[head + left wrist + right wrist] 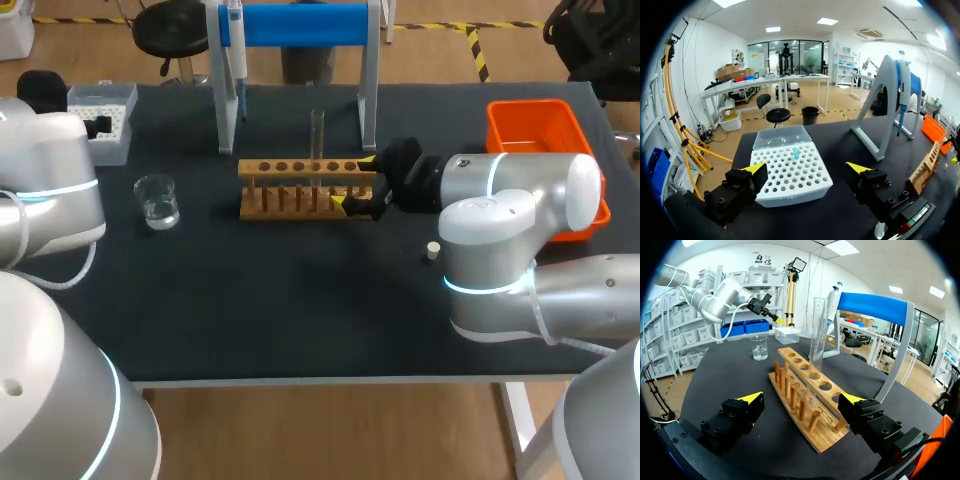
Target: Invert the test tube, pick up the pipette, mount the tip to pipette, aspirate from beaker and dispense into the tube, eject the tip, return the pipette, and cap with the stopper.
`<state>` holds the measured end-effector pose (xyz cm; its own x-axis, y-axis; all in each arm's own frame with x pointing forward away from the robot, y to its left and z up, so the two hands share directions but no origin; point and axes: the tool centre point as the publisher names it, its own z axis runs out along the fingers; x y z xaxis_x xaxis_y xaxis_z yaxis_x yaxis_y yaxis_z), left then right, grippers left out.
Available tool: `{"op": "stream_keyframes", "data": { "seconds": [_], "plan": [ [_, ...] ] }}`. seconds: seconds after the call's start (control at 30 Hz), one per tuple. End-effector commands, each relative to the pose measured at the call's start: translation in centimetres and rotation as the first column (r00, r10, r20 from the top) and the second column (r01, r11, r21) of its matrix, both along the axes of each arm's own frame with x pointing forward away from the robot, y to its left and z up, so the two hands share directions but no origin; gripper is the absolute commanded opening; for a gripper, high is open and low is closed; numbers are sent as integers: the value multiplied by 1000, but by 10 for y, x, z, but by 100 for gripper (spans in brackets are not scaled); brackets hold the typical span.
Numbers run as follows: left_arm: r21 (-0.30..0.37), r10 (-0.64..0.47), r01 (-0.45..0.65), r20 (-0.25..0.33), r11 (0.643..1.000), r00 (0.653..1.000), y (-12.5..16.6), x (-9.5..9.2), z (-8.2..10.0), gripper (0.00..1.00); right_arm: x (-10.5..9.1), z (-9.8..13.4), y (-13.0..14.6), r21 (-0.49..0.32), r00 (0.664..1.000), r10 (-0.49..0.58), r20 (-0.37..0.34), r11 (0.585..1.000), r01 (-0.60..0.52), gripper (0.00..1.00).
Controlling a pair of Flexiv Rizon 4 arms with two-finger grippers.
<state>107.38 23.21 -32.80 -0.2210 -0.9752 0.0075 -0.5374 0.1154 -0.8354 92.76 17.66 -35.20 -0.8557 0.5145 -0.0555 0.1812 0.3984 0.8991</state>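
A clear test tube [317, 133] stands upright in a hole of the wooden rack [300, 190] at mid-table. My right gripper [353, 183] is open at the rack's right end, fingers on either side of it and the tube [817, 335] ahead of them. In its own view the right gripper [802, 398] holds nothing, and the rack [790, 365] runs away from it. My left gripper [807, 168] hangs open over the white tip box [790, 172], which holds one blue tip [796, 152]. The pipette [236, 45] hangs on the blue stand [300, 25]. The glass beaker [157, 201] sits left of the rack. A small pale stopper [432, 250] lies on the mat.
An orange bin [535, 130] sits at the back right, beside my right arm. The tip box [105, 120] is at the back left corner with its lid tilted up. The stand's grey legs [226, 100] rise just behind the rack.
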Motion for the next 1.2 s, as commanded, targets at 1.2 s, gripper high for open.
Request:
{"op": "stream_keyframes", "data": {
  "seconds": [1.2],
  "plan": [
    [20, -6, 5, 47, 1000, 999, -5, 23, -14, 100, 0, 1, -1, -1, 1000, 4, -3, 1000, -4, 100]
  ]
}}
